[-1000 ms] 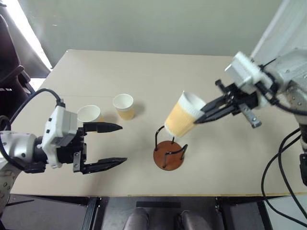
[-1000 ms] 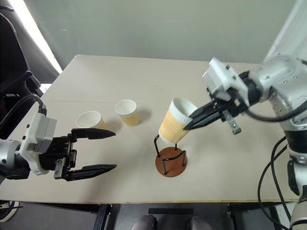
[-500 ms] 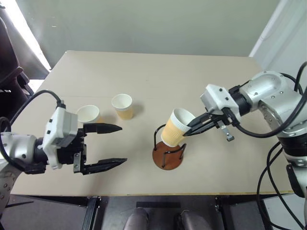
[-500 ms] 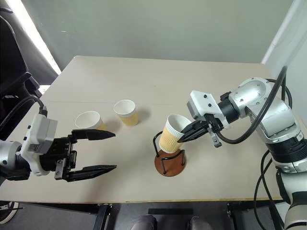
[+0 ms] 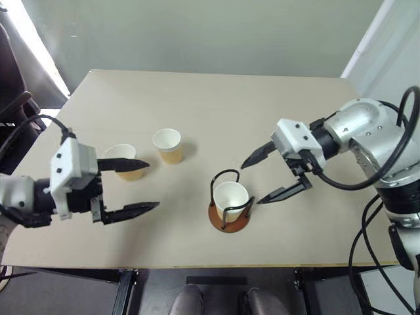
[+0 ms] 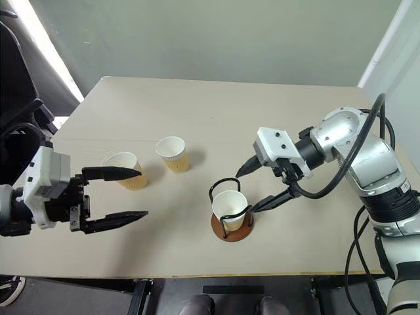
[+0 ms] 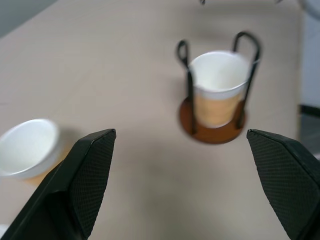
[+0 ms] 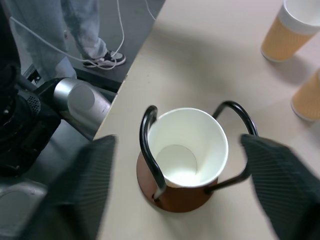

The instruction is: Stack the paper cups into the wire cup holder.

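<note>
One paper cup (image 5: 231,196) stands upright inside the wire cup holder (image 5: 230,226), between its black loops; its white inside faces up in the right wrist view (image 8: 185,145). My right gripper (image 5: 251,184) hangs open just right of the holder, its fingers apart from the cup and nothing between them. Two more paper cups stand on the table, one (image 5: 168,144) at centre left and one (image 5: 123,159) further left. My left gripper (image 5: 152,184) is open and empty, and its far finger crosses in front of that leftmost cup.
The beige table (image 5: 216,105) has bare room behind and to the right of the holder. Its front edge runs close below the holder. A person's legs (image 8: 82,25) and cables on the floor show beside the table in the right wrist view.
My right gripper has opened and let go of the cup, which now sits upright in the holder instead of tilted above it. My left gripper has shifted left, toward the leftmost cup.
</note>
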Robot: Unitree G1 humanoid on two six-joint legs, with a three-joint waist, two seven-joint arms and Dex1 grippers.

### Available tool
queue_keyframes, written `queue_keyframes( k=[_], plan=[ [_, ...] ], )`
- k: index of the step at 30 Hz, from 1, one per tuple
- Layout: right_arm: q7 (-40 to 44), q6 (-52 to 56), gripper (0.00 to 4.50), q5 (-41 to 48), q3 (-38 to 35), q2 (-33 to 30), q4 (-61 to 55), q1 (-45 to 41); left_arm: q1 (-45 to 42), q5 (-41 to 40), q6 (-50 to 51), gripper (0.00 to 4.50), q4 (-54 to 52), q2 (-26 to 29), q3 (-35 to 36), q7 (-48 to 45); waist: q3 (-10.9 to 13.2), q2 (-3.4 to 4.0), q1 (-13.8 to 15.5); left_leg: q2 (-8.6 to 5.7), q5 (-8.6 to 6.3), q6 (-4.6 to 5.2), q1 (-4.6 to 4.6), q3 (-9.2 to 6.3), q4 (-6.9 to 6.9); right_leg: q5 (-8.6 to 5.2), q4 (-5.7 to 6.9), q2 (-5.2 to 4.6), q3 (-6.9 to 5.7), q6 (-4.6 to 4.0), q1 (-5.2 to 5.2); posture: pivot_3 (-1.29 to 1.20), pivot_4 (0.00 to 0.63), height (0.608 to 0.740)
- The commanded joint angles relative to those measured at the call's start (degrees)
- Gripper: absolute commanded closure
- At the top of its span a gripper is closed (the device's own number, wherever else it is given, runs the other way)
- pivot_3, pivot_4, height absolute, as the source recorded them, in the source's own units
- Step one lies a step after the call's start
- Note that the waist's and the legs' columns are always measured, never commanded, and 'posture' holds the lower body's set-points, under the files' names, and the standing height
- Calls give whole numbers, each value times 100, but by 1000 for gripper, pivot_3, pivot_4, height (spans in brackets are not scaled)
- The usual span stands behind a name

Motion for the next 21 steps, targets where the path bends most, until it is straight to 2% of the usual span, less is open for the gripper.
queue_keyframes(
  k=[1,5,12,17,21],
  plan=[
    [-6,474,21,759,-1256,-271,657,-388,-201,783,-493,0,602,515,38,-85,1,1,30,0,0,0,-4,-8,-2,2,0,-3,0,-2,-7,0,150,740],
    [222,1005,21,1714,-2171,-392,925,-250,-289,1297,-1004,0,1113,870,-236,-335,-2,-3,59,-4,1,-4,-3,-10,-25,-3,-9,-9,0,-11,-8,0,150,740],
    [-242,1097,21,1975,-2713,-480,912,515,-1267,2316,-1991,0,2282,1056,-1574,-355,0,1,59,1,2,-17,-5,5,-37,-6,-10,-8,-6,-16,-22,0,150,740],
    [-532,1273,21,2376,-3226,-540,779,818,-2186,2976,-2559,0,3140,830,-2453,-338,-1,-1,55,2,2,-16,-7,-6,-37,-8,4,-10,-2,-19,-33,0,150,740],
    [-675,1333,21,2563,-3529,-737,446,1254,-2715,3281,-2870,0,3571,506,-2893,-367,-1,-1,59,0,1,-14,-15,-7,-39,-8,2,-12,-5,-20,-33,0,150,740]
  ],
)
